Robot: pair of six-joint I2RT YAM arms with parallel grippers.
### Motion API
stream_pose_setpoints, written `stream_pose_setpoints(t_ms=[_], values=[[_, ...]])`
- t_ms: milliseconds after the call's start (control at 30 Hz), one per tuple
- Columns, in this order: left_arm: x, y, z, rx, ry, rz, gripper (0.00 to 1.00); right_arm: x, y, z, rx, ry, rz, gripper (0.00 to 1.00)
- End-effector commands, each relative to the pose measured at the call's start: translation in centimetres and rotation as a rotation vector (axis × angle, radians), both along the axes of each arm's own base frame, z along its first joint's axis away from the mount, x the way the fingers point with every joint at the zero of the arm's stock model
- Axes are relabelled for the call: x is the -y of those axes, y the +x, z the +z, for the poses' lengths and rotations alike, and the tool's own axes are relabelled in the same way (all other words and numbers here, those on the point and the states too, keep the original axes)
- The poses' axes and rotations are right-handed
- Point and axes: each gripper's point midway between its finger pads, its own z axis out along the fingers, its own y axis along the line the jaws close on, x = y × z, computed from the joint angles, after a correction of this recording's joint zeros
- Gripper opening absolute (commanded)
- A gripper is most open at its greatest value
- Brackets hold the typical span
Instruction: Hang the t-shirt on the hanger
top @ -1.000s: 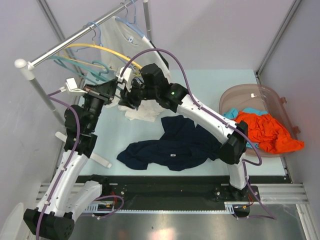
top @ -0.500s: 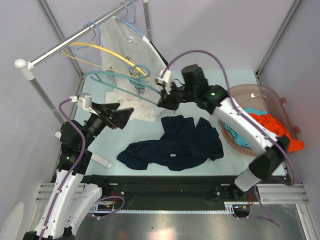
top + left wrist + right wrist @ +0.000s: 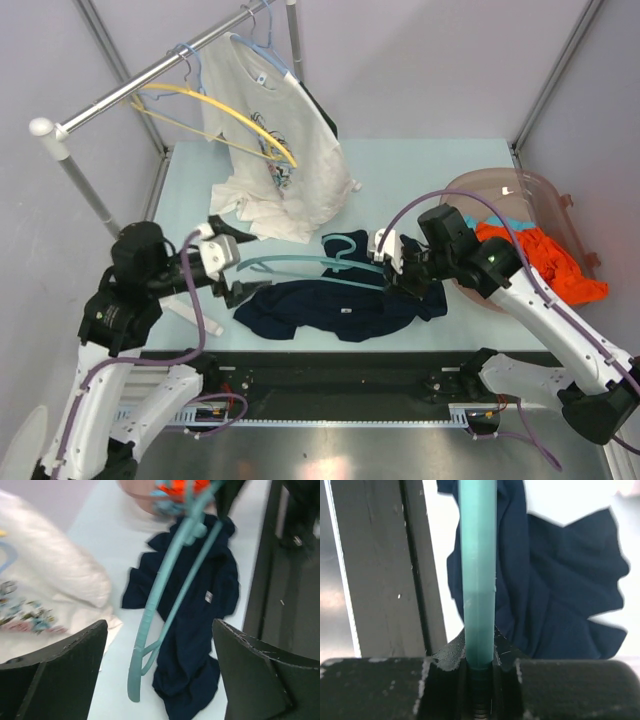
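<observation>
The dark navy t-shirt lies crumpled on the pale table near the front edge. The teal hanger is held well above the t-shirt, and my right gripper is shut on the hanger's right end. In the right wrist view the hanger runs up from between the closed jaws of the right gripper, with the t-shirt below. My left gripper stands open at the hanger's free left end, not touching it. The left wrist view shows the hanger and t-shirt beyond the wide-spread left gripper.
A metal rail crosses the back left with a yellow hanger and a white printed t-shirt hanging down onto the table. A pinkish basket at the right holds an orange garment.
The right arm has carried the teal hanger from the rail down over the navy t-shirt. The left gripper opened, let go of the hanger and drew back to the near left.
</observation>
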Motion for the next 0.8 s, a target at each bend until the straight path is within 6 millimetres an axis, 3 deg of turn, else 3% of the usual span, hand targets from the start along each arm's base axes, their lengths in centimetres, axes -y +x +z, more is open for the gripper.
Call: stream_pose_setpoints(t_ms=[0,167,267,367,433,467,500,533,567,600,767], values=[[1.4,-2.0,-4.9,0.043,0.209,-0.193,0.9,1.4,-0.7,-0.1,0.035,-0.029,0.006,0.0],[3.1,-1.1,-7.2,0.027,0.253,-0.227,0.88,1.1,-0.9,0.5,0.042,-0.024,0.029,0.0],[4.0,0.0,-8.4,0.022,0.263,-0.204,0.77,0.6,-1.2,1.2,0.072,-0.022,0.072,0.0],[4.8,-0.5,-9.6,0.034,0.249,-0.242,0.56,0.2,-1.4,1.5,0.115,-0.027,0.109,0.0],[5.1,-0.5,-9.9,0.02,0.234,-0.243,0.26,-0.1,-1.4,1.7,0.142,-0.026,0.121,0.05],[5.4,-0.5,-9.9,-0.005,0.214,-0.237,0.03,-0.3,-1.4,1.9,0.151,-0.021,0.13,0.08],[5.6,-0.6,-9.9,-0.02,0.203,-0.238,0.0,-0.4,-1.3,2.1,0.156,-0.014,0.129,0.21],[5.7,-0.7,-9.9,-0.032,0.196,-0.243,0.0,-1.0,-0.9,2.7,0.176,0.012,0.12,0.26],[5.8,-0.9,-10.0,-0.048,0.189,-0.252,0.0,-1.4,-0.6,3.2,0.184,0.033,0.113,0.37],[6.0,-1.2,-10.0,-0.06,0.182,-0.263,0.0,-2.1,-0.4,4.3,0.192,0.069,0.113,0.61],[6.2,-1.4,-10.6,-0.069,0.166,-0.272,0.0,-5.7,-0.4,8.9,0.127,0.24,0.132,0.66]])
